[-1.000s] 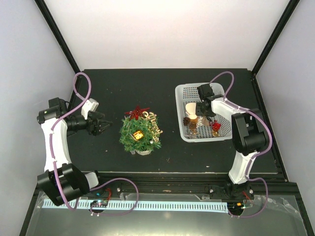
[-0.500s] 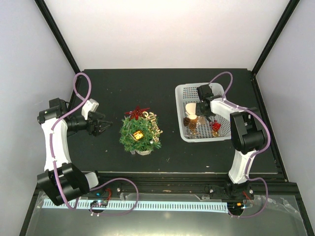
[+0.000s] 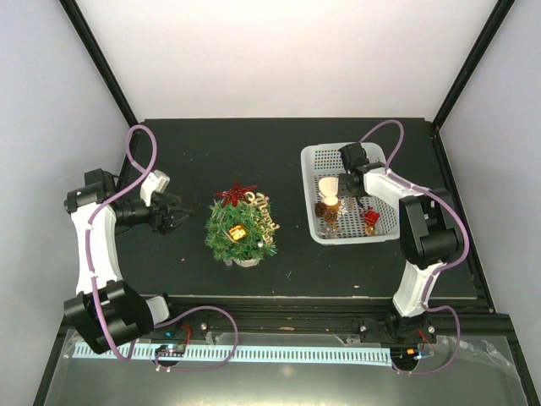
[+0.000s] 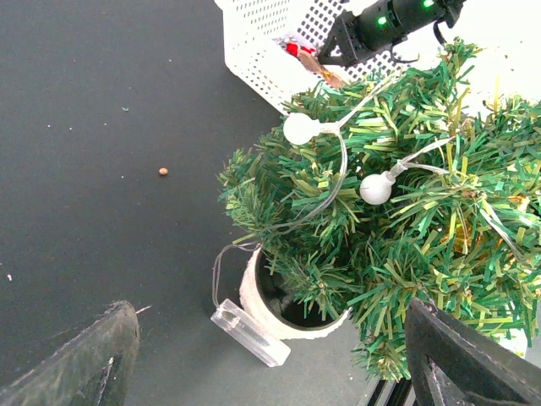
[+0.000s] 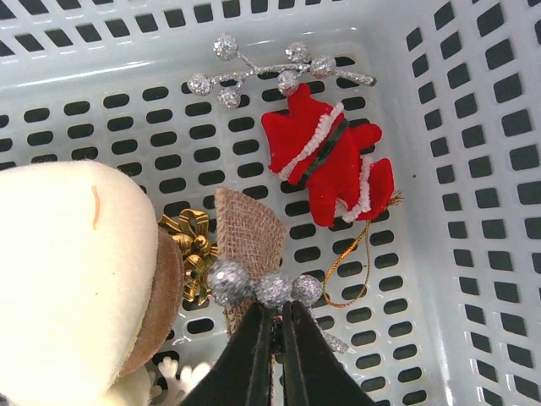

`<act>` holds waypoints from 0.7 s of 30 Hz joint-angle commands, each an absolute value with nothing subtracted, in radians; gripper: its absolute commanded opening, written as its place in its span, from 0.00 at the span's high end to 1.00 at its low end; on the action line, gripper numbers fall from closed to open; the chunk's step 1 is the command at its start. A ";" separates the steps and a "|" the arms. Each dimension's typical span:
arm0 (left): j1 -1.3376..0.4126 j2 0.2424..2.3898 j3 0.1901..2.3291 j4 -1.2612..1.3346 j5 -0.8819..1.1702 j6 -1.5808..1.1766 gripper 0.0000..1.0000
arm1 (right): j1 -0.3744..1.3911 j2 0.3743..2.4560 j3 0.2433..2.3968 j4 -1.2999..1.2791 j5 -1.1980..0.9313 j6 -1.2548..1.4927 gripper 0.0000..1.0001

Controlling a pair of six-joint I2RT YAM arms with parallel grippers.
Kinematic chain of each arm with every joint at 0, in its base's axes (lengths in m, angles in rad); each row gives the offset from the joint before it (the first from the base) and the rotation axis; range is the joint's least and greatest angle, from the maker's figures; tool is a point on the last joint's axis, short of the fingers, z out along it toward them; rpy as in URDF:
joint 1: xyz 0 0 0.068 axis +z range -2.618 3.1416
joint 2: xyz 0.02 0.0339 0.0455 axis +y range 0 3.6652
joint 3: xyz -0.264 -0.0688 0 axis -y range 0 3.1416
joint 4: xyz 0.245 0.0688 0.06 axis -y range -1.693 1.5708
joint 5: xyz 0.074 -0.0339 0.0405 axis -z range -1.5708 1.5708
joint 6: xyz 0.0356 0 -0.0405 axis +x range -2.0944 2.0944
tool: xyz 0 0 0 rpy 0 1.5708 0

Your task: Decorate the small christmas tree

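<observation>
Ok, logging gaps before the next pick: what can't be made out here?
- Right wrist: whether the shut right gripper pinches the burlap, silver-beaded ornament; its tips hide contact.
- Right wrist: cream rounded ornament, cut by left edge.
- Left wrist: small bushy green christmas tree, cut by right edge.
- Top: white mesh basket ornaments, too small, partly under right arm.

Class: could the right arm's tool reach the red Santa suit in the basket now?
Probably yes: the tool hangs inside the basket, the suit lies uncovered close by, though the tool looks shut.
</observation>
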State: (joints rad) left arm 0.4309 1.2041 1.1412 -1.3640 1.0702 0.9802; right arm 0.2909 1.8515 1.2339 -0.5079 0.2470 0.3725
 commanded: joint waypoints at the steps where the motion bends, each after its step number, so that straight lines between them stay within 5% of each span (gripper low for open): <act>1: 0.434 1.180 1.146 -1.391 1.093 1.015 0.14 | 0.290 1.842 1.251 -0.508 0.253 0.376 0.87; 5: 0.434 1.177 1.147 -1.395 1.089 1.016 0.14 | 0.290 1.866 1.263 -0.507 0.256 0.380 0.70; 21: 0.433 1.179 1.142 -1.399 1.091 1.015 0.14 | 0.278 1.944 1.317 -0.498 0.204 0.380 0.70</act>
